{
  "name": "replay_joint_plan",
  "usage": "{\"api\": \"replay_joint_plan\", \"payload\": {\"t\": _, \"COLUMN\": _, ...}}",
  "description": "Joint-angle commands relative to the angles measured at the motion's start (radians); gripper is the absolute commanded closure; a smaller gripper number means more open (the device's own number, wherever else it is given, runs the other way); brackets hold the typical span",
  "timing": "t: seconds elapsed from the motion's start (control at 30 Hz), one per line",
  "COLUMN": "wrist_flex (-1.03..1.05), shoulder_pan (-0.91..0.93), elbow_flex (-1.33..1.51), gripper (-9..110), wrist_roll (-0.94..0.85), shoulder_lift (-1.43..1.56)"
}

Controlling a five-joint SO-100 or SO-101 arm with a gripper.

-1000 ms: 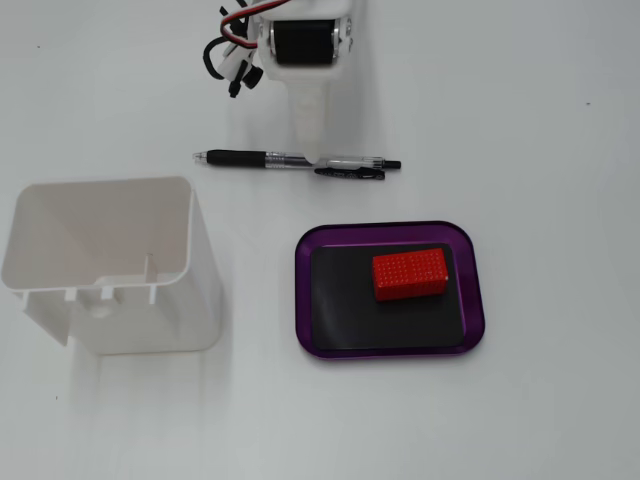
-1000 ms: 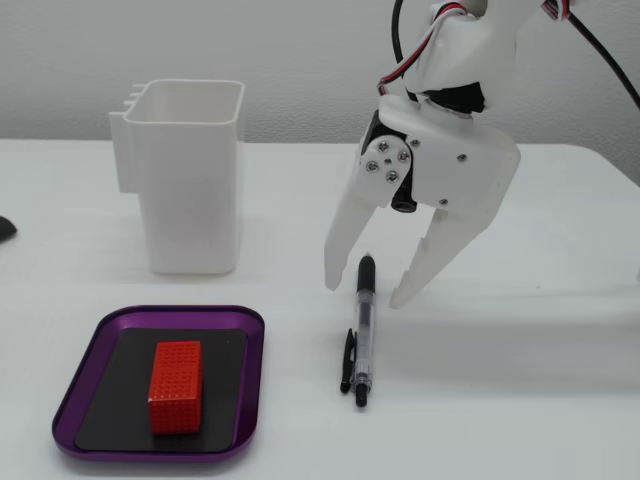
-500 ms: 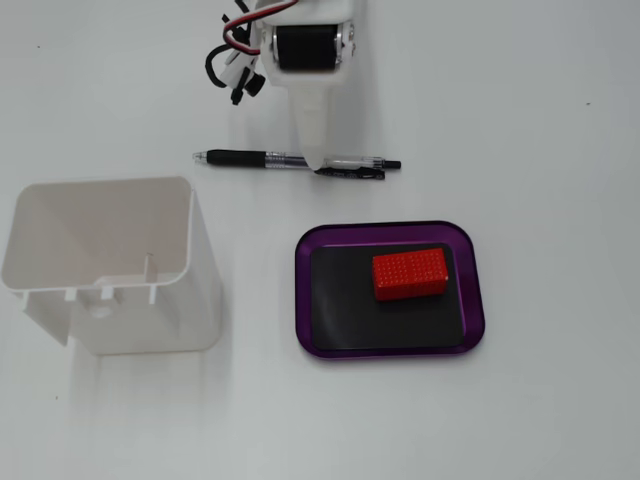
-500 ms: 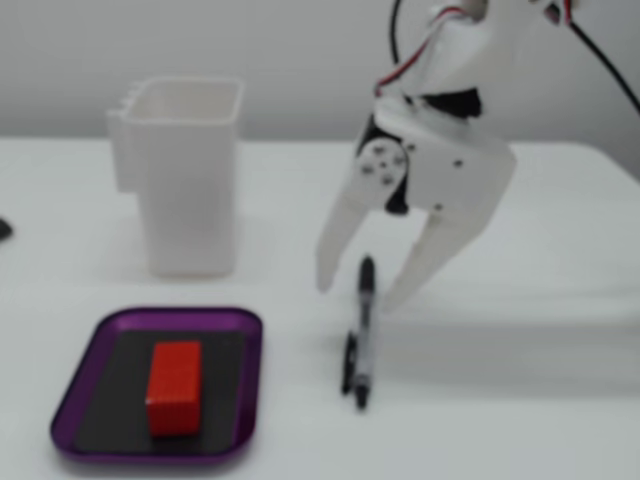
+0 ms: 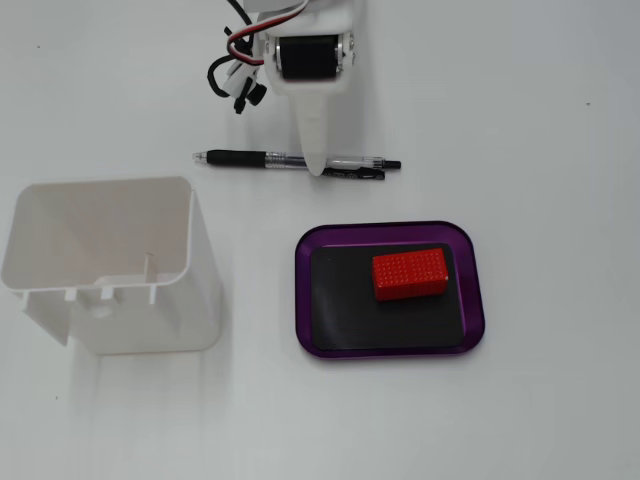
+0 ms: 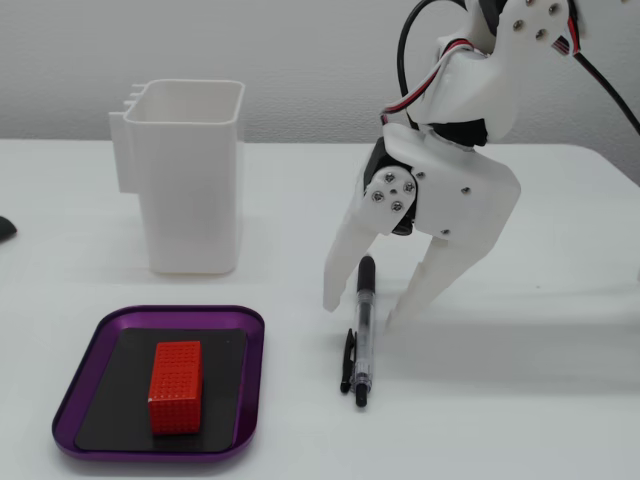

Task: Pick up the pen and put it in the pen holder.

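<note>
On the desk (image 6: 560, 360), the pen (image 6: 362, 330) is straddled by the spread fingers (image 6: 343, 262), so these should be closed squarely on the barrel before it is carried to the pen holder (image 6: 190, 180).

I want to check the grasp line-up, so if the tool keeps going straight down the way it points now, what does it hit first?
Most likely the pen. The open tool points down with one finger on each side of the barrel, so the fingertips should reach the white table beside it, with the pen between them. Depth alignment looks right, though not certain.
</note>
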Motion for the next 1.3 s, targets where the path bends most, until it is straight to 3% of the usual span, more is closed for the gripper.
{"api": "replay_joint_plan", "payload": {"t": 0.0, "wrist_flex": -0.023, "shoulder_pan": 0.003, "elbow_flex": -0.005, "gripper": 87, "wrist_roll": -0.006, "shoulder_lift": 0.005}}
{"api": "replay_joint_plan", "payload": {"t": 0.5, "wrist_flex": -0.020, "shoulder_pan": 0.005, "elbow_flex": -0.023, "gripper": 88, "wrist_roll": -0.011, "shoulder_lift": -0.198}}
{"api": "replay_joint_plan", "payload": {"t": 0.73, "wrist_flex": -0.017, "shoulder_pan": 0.005, "elbow_flex": -0.023, "gripper": 99, "wrist_roll": -0.064, "shoulder_lift": -0.201}}
{"api": "replay_joint_plan", "payload": {"t": 1.27, "wrist_flex": 0.021, "shoulder_pan": 0.089, "elbow_flex": -0.023, "gripper": 94, "wrist_roll": -0.094, "shoulder_lift": -0.206}}
